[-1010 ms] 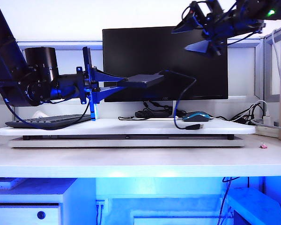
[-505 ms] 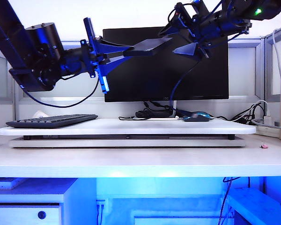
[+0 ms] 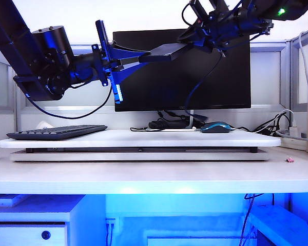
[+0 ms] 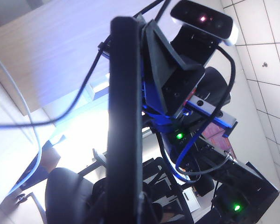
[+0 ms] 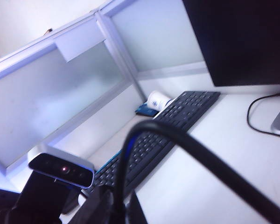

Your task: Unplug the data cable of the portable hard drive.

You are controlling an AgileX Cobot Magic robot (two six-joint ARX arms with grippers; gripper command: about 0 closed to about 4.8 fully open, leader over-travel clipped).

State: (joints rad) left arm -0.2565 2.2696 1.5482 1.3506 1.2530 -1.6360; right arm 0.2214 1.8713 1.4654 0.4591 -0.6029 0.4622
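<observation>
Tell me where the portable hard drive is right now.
In the exterior view, the portable hard drive is held aloft before the monitor, between the left pincer and right pincer.

Both arms are black with blue metal brackets. The left claw (image 3: 143,55) has slim blue-edged fingers; the right claw (image 3: 195,37) trails looping black cables. A green light glows on the right arm's housing.

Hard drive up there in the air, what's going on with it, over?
Left gripper shut on the portable hard drive, held high before the monitor. Right gripper shut at its data cable end. Still plugged, nothing blocking.
</observation>
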